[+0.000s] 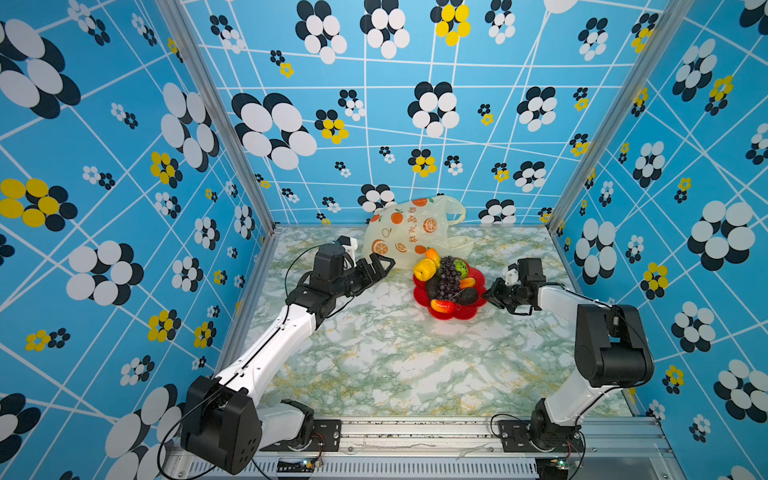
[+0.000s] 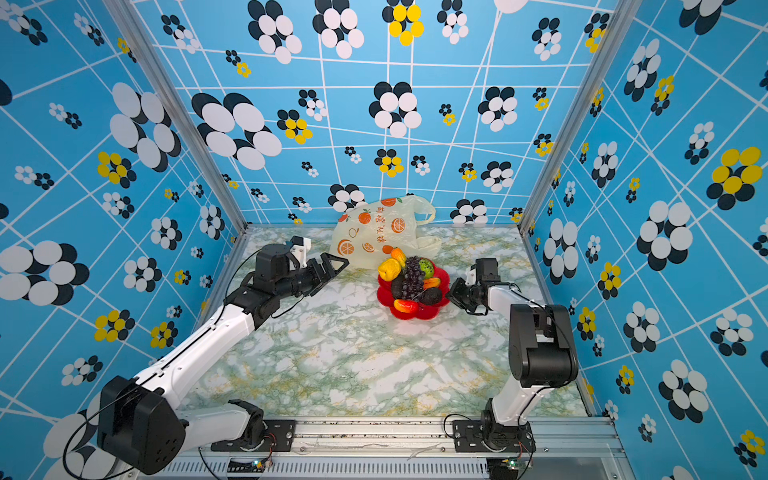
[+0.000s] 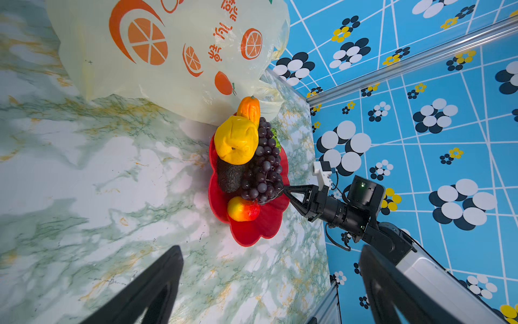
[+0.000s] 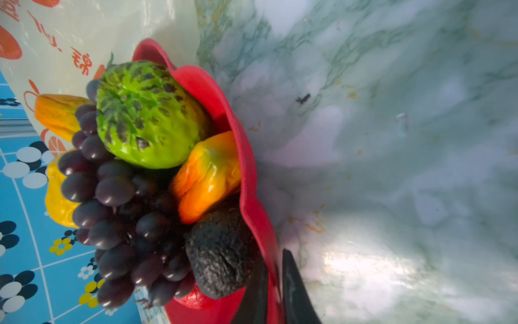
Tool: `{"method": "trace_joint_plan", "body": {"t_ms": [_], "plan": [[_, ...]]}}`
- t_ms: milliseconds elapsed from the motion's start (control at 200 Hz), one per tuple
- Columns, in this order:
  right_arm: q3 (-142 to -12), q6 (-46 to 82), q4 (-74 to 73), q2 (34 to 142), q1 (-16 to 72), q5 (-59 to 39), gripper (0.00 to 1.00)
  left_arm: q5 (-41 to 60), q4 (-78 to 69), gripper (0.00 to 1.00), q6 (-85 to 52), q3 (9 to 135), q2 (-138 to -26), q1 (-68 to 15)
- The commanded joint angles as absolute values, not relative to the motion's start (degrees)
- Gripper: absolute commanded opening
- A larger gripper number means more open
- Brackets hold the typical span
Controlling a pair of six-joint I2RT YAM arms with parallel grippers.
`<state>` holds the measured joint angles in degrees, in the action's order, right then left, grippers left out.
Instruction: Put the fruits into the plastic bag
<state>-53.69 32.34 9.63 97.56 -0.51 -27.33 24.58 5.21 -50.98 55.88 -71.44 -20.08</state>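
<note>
Your right hand (image 4: 273, 262) is pinching the rim of the red plate (image 4: 246, 168). Its fingers are sitting narrow, one on each side of the scalloped edge, just beside a dark avocado (image 4: 221, 252). Your left hand (image 1: 380, 266) is hanging wide and empty above the surface (image 1: 395, 365), near the lower corner of the plastic bag (image 1: 409, 232).

The fruits (image 2: 413, 278) are all lying heaped on the plate, and none is showing inside the bag. The grape bunch (image 4: 117, 224) is sprawling across the middle. The green round fruit (image 4: 145, 117) and an orange mango (image 4: 207, 174) are leaning against the rim. The plate is touching the bag's lower edge, and the bag is slumping with its handles on the side away from your left hand.

The step in hand is probably securing the plate.
- The grip is on a thin edge under a loose pile, so any lift or tilt is calling for slow, level motion.
- The bag is thin and likely to collapse, so its mouth probably needs opening before any fruit goes toward it.
- The handles are lying beyond your left hand's present position, so that hand is probably facing a reach across.

The bag is showing printed oranges, orange slices and a column of red characters. These are too small to read here. No brand is showing on the plate or the fruits.
</note>
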Motion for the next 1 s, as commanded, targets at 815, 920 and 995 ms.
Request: {"method": "trace_joint_plan", "body": {"t_ms": [815,920,995], "plan": [[-44.9,35.1,6.9,91.4,-0.7,-34.2,0.0,23.6,9.7,1.0,-51.1,52.9,-65.2,-19.4],[-43.5,35.2,6.9,89.7,-0.6,-34.7,0.0,24.1,9.6,0.99,-51.1,53.3,-65.9,-19.4],[-42.6,35.2,7.3,88.4,-0.4,-35.1,0.0,24.3,9.6,1.0,-51.0,53.5,-66.2,-19.4]]}}
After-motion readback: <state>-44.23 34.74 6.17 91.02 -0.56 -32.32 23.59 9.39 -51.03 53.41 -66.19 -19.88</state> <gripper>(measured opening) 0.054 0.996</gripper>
